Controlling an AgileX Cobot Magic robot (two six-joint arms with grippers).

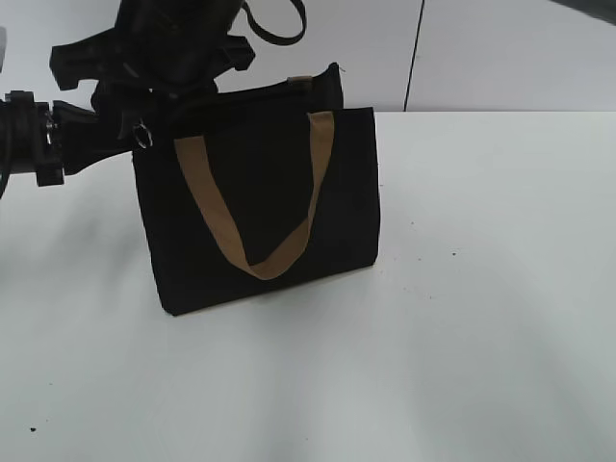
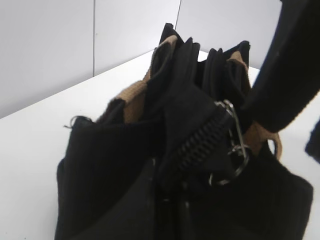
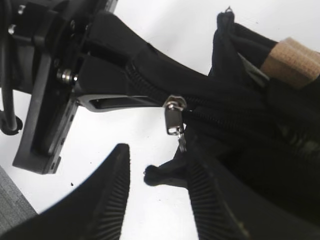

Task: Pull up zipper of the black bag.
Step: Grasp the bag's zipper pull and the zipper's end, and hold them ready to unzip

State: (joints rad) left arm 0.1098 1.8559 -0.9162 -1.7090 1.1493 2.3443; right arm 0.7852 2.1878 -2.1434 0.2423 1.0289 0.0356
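Observation:
The black bag (image 1: 260,212) stands upright on the white table, its tan handle (image 1: 260,260) hanging down the front. My left gripper (image 1: 127,130) is shut on the bag's left top corner; the right wrist view shows it (image 3: 97,75) clamping the fabric end of the zip line. The zipper's silver pull (image 3: 175,120) sits near that end, and it shows in the left wrist view (image 2: 232,145) with a ring. My right gripper (image 3: 157,150) is open, its fingers on either side just below the pull, not touching it. It reaches in from above (image 1: 178,67).
The white table (image 1: 481,289) extends to the right and front of the bag. A pale wall (image 1: 500,48) rises behind the table. The left arm (image 1: 38,140) comes in from the left edge.

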